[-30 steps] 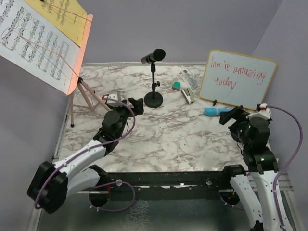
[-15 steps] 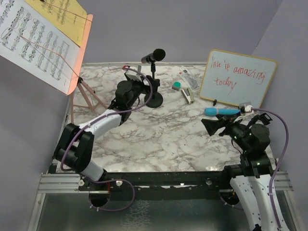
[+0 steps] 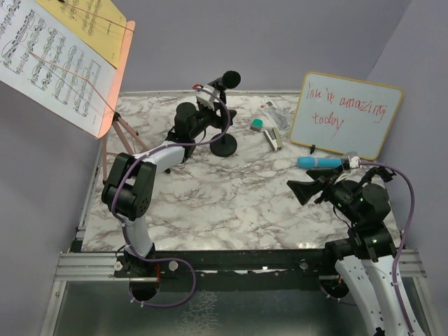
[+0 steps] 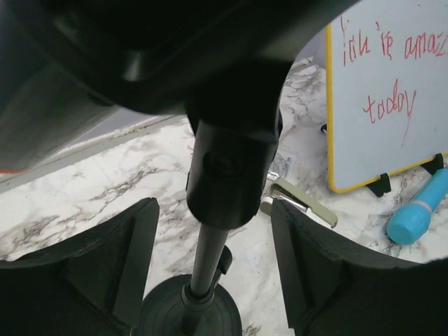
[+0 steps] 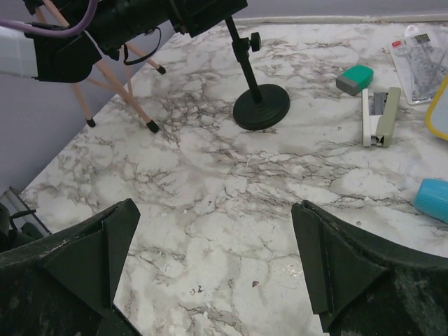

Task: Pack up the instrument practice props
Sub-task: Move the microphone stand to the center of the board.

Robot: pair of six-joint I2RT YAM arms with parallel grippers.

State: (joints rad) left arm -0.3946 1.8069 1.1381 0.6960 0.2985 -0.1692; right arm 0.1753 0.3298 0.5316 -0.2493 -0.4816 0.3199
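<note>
The black microphone (image 3: 228,79) sits on a black round-based pole (image 3: 224,119) at the back middle. My left gripper (image 3: 215,103) is open, with its jaws on either side of the pole's clip (image 4: 231,168), just under the microphone and not touching it. The pole's base (image 4: 187,313) shows below. The blue microphone (image 3: 318,162) lies in front of the whiteboard. My right gripper (image 3: 304,190) is open and empty, well above the table. The pink music rack (image 3: 115,66) with sheet-music pages (image 3: 49,63) stands at the back left. A second pole is not in view.
The yellow-framed whiteboard (image 3: 346,114) stands at the back right. A stapler (image 3: 273,140) and a green eraser (image 3: 257,125) lie between it and the pole's base (image 3: 224,145). The rack's tripod legs (image 5: 119,91) spread over the left of the table.
My left arm has stretched from the left middle out to the microphone pole and now straddles it. My right gripper has swung left, away from the blue microphone.
</note>
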